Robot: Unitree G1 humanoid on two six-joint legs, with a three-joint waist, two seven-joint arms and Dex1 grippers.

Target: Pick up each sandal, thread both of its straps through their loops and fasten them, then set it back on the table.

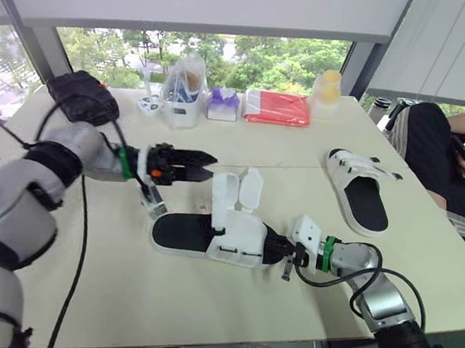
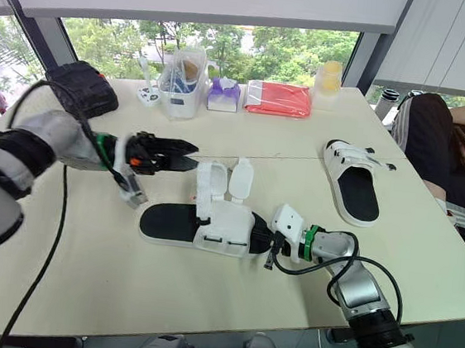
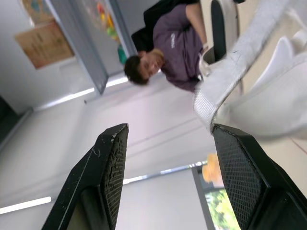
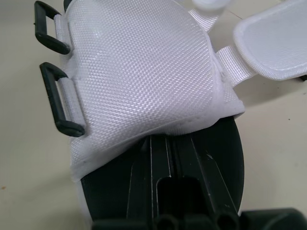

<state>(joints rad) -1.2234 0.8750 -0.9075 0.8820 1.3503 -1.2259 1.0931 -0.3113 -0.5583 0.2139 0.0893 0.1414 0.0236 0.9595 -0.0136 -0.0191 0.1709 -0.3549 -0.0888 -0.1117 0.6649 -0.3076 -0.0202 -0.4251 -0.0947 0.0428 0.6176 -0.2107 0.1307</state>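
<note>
The right gripper [image 1: 279, 249] is clamping the toe of the near sandal [image 1: 181, 231], which is lying on the table [image 1: 202, 304] with both straps [image 1: 235, 192] standing loose and unthreaded. The left gripper [image 1: 208, 166] is hovering beside them, fingers spread. The far sandal [image 1: 363, 200] is waiting; I can't tell whether it is fastened. No readable writing is showing.

The sandal [image 1: 225, 240] has a white woven upper [image 4: 144, 72], black sole [image 1: 178, 231].
</note>
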